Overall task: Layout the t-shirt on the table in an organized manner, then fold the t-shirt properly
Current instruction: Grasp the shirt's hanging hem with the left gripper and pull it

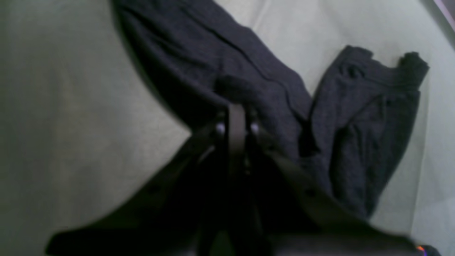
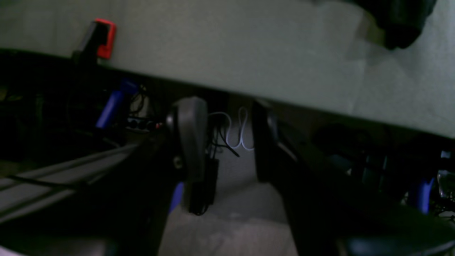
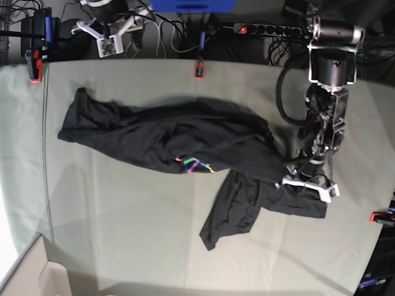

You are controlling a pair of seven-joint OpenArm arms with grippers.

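Observation:
The dark t-shirt [image 3: 185,139] lies crumpled and stretched across the table [image 3: 123,234], with a bit of its rainbow print [image 3: 194,165] showing at a fold. One part trails toward the front edge. My left gripper [image 3: 307,184] is down on the shirt's right end. In the left wrist view its jaws [image 1: 236,117] are shut together, pinching a ridge of the t-shirt [image 1: 220,64]. My right gripper [image 2: 225,138] hangs open past the table's far edge, with nothing between its fingers. In the base view the right gripper [image 3: 109,37] sits at the top left.
Red clamps [image 3: 199,69] [image 3: 35,66] [image 3: 382,216] grip the table's edges; one red clamp [image 2: 103,37] shows near the right gripper. Cables and a power strip [image 3: 271,28] lie behind the far edge. Bare cloth spreads in front of the shirt.

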